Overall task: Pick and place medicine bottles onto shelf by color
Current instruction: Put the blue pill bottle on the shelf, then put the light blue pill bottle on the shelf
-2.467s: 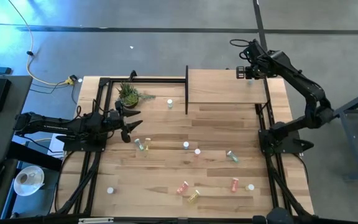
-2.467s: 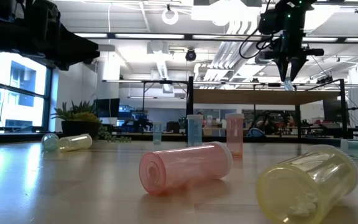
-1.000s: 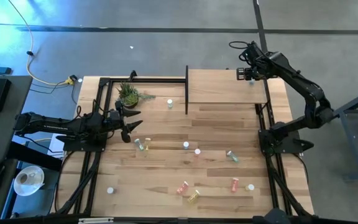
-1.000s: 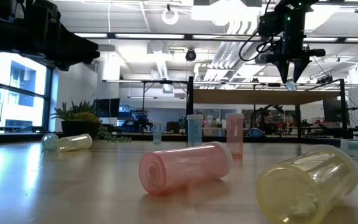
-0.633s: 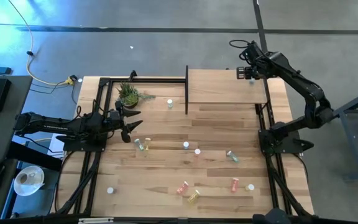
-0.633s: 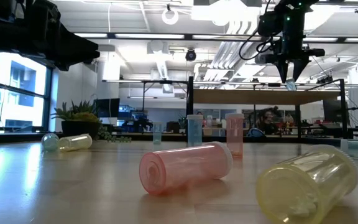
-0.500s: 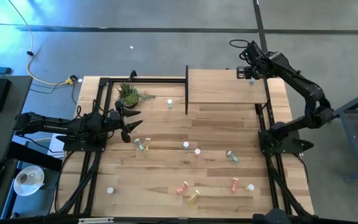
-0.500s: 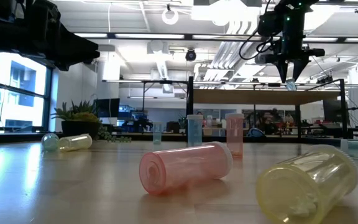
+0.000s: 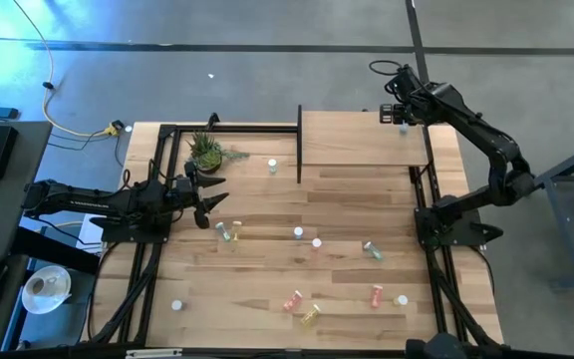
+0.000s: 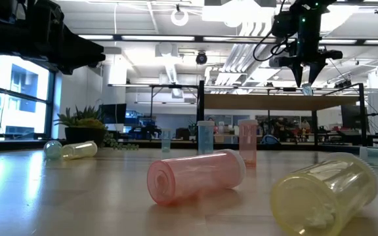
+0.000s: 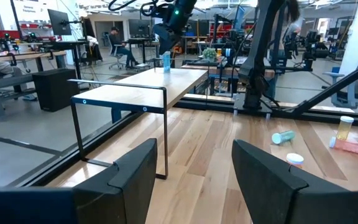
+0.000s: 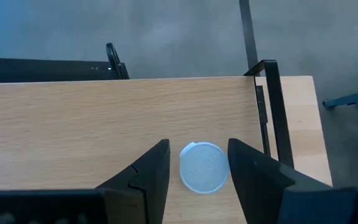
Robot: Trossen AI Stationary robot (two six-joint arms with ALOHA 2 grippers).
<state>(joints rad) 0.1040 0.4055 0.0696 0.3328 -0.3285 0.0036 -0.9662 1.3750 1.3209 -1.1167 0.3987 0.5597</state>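
A teal bottle with a white cap (image 12: 204,167) stands upright on the shelf (image 9: 362,140) near its far right corner. It also shows in the high view (image 9: 404,128) and the low view (image 10: 306,90). My right gripper (image 12: 199,171) is open just above it, one finger on either side of the cap, touching nothing. My left gripper (image 9: 210,196) is open and empty over the table's left part, near the plant. Several bottles in yellow, red and teal lie or stand on the tabletop, among them a red one (image 10: 195,177) and a yellow one (image 10: 323,191) on their sides.
A small potted plant (image 9: 207,152) stands at the far left, with a white-capped teal bottle (image 9: 272,165) beside the shelf's black frame. Loose bottles are scattered from the table's middle (image 9: 298,233) to its near edge (image 9: 310,315). The shelf board is bare left of the teal bottle.
My right gripper has opened and let go of the teal bottle, which now stands on the shelf. My left arm has kept still.
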